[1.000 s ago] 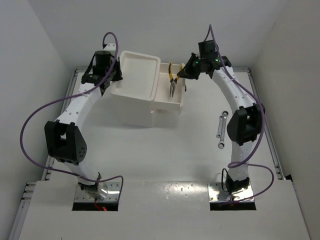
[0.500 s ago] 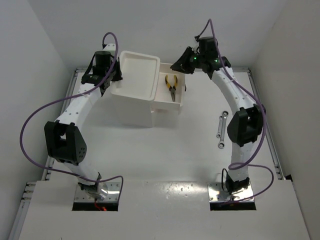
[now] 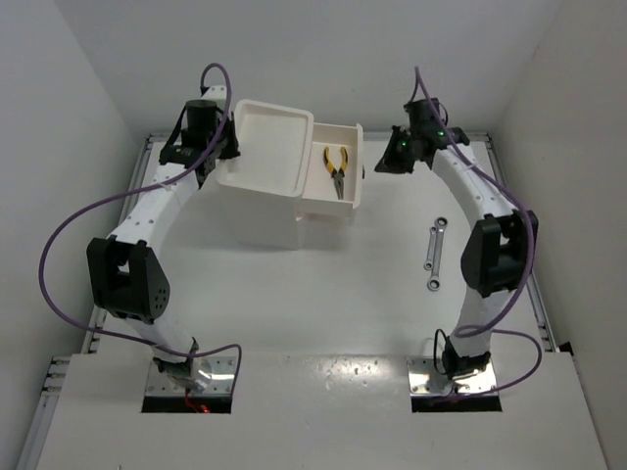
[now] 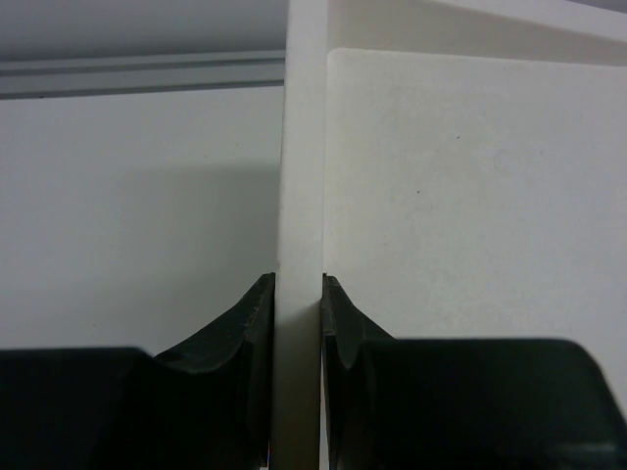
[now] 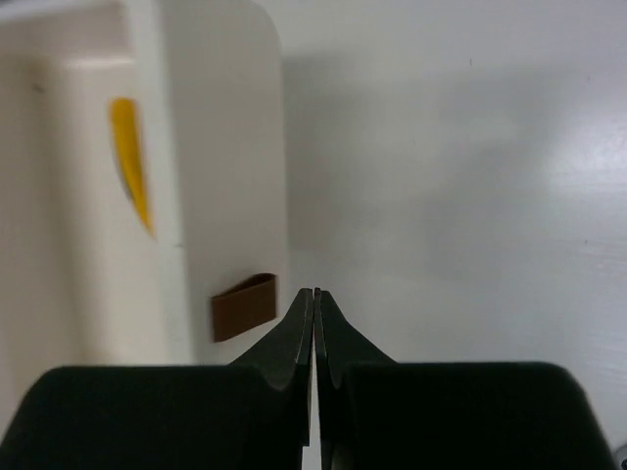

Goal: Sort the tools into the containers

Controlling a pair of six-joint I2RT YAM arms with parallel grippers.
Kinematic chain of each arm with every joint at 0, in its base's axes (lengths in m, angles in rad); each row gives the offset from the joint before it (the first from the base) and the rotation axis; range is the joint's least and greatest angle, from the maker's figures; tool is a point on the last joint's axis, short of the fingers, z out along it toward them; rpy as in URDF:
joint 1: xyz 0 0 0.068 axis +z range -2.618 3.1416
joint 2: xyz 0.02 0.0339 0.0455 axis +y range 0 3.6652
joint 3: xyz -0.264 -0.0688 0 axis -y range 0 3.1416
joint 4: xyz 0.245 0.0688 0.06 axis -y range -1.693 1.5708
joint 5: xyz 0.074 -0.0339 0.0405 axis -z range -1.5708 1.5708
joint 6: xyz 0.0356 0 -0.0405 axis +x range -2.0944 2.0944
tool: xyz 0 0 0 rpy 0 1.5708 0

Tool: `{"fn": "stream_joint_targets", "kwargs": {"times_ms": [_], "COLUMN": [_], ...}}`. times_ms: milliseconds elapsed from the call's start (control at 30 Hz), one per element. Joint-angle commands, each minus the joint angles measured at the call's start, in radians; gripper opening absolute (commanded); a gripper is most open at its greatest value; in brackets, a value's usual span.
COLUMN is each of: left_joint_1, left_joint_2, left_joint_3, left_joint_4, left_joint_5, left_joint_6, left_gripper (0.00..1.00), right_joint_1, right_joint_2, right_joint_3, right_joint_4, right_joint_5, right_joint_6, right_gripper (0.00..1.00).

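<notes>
**White tabletop (image 3: 323,294): pliers (image 3: 337,168) in the open drawer (image 3: 328,208)**

Yellow-handled pliers lay in the drawer, which stood out to the right of the drawer unit (image 3: 257,211). The left hand (image 4: 298,294) pinched the unit's tray rim. The right hand (image 5: 314,294), fingers pressed together, hung beside the brown knob (image 5: 243,306). Wrenches (image 3: 434,250) lay nearer, to the right.

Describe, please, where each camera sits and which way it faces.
Top external: above and behind the bases, looking down on the table; both arms, drawer unit, pliers in the open drawer.
Left wrist: on the left arm, looking along the left fingers clamping the unit's rim.
Right wrist: along the shut right fingers at the drawer's knob.
Shared: top and right wrist both show the pliers.
</notes>
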Motion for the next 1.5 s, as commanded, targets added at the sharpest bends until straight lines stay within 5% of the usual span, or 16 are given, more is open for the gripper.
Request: {"fn": "stream_joint_targets", "kwargs": {"times_ms": [0,467,1367,1433,1467], "left_joint_1": [-0.004,-0.022,-0.059,-0.059,-0.059], "left_joint_2": [0.072,0.063,0.054,0.054,0.054], "left_joint_3": [-0.083,-0.092,-0.111,-0.111,-0.111], "left_joint_4": [-0.127,-0.127,-0.127,-0.127,-0.127], "left_joint_5": [-0.006,0.034,0.061,0.061,0.051], "left_joint_6": [-0.098,-0.098,-0.098,-0.098,-0.098], "left_gripper": [0.0,0.0,0.0,0.0,0.02], "right_joint_1": [0.019,0.082,0.229,0.229,0.229], "right_joint_2": [0.045,0.12,0.264,0.243,0.225], "right_joint_3": [-0.037,-0.01,0.119,0.119,0.119], "right_joint_4": [-0.016,0.202,0.421,0.41,0.398], "right_joint_5": [-0.026,-0.348,-0.443,-0.398,-0.382], "right_joint_6": [-0.033,0.013,0.081,0.05,0.024], "right_gripper": [0.0,0.0,0.0,0.08,0.22]}}
